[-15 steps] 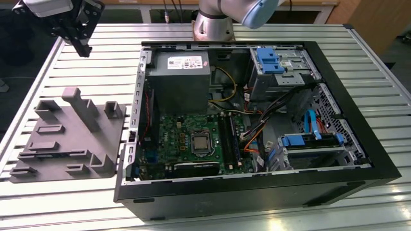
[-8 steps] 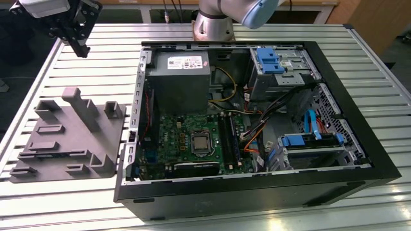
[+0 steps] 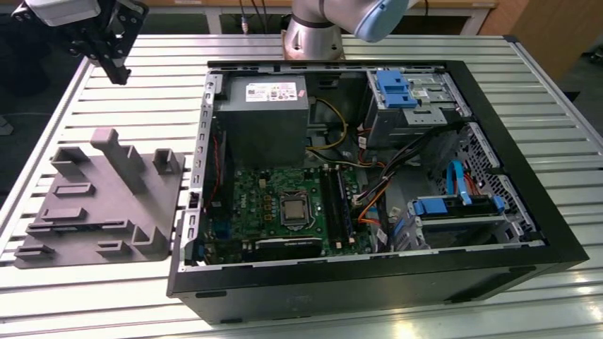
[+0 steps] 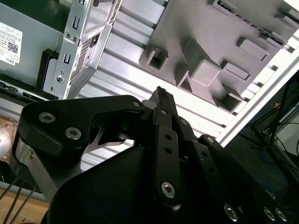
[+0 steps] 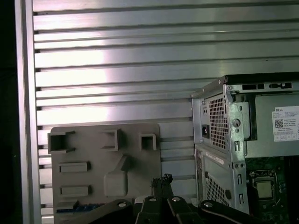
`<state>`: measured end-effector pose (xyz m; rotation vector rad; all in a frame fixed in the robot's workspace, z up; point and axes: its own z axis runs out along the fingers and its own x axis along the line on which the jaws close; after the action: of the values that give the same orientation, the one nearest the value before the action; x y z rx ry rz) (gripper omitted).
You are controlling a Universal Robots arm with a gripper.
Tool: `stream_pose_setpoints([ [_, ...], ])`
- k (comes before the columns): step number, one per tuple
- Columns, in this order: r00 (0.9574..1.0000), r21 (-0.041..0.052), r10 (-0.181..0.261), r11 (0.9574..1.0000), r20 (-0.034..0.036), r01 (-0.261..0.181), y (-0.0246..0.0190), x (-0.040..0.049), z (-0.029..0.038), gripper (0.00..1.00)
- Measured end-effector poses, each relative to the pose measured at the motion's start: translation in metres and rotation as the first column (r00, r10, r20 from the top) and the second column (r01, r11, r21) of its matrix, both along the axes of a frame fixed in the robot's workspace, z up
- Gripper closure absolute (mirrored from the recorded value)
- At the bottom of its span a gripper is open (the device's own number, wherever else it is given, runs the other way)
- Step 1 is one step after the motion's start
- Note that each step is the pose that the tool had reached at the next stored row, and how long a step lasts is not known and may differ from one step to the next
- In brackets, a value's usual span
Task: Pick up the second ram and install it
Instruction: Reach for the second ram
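Hovering, my gripper (image 3: pixel 120 73): fingers pressed together, empty, over the tabletop's (image 3: pixel 169 56) corner at the exterior view's left, near the grey holder (image 3: pixel 99 201). Second ram (image 5: pixel 80 205): seemingly the blue strip bedded in a holder recess, presented for picking.

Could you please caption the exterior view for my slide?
Gripper hovers over the slatted table, apart from the gray fixture tray beside the open computer case.
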<state>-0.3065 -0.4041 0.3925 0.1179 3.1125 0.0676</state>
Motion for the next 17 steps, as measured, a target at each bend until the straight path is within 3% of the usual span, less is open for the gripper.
stream_pose_setpoints([
  [17, 1.0000, 0.0000, 0.000, 1.0000, 0.0000, 0.000, -0.0012, -0.0059, -0.0004, 0.89],
])
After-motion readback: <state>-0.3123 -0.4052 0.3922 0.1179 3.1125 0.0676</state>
